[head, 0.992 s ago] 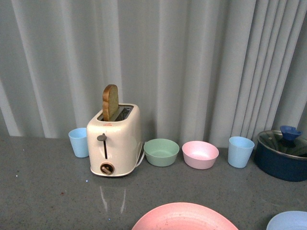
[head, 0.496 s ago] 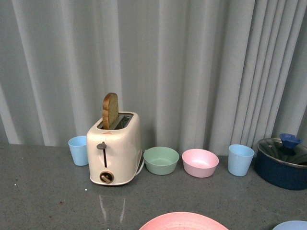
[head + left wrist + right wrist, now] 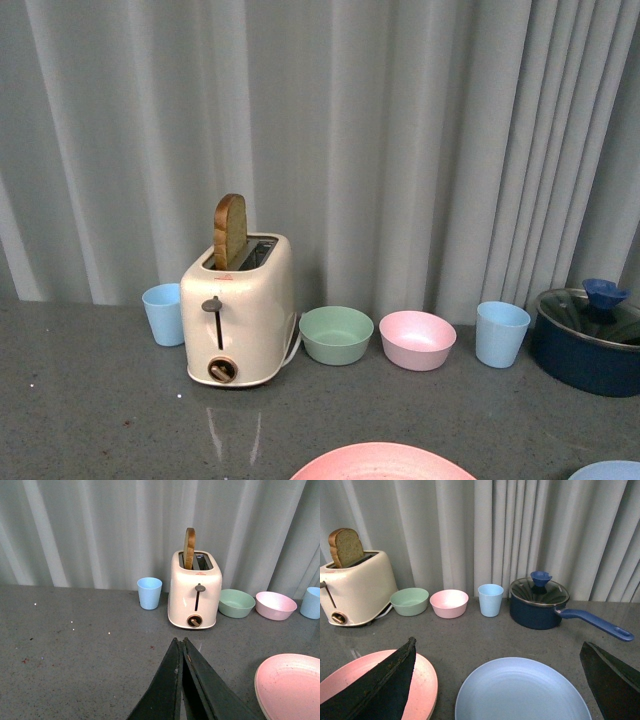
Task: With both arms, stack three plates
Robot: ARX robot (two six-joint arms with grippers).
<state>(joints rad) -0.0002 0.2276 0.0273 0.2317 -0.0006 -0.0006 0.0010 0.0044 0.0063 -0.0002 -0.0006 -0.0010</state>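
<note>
While a pale pleated curtain backs the grey speckled counter, the pink plate lies nearest the robot, just beside the light blue plate, not touching. The left gripper hovers pinched together, empty. The right gripper hangs spread wide above the light blue plate.

The front view's lower edge cuts off the pink plate and, seemingly, most of the blue plate.
</note>
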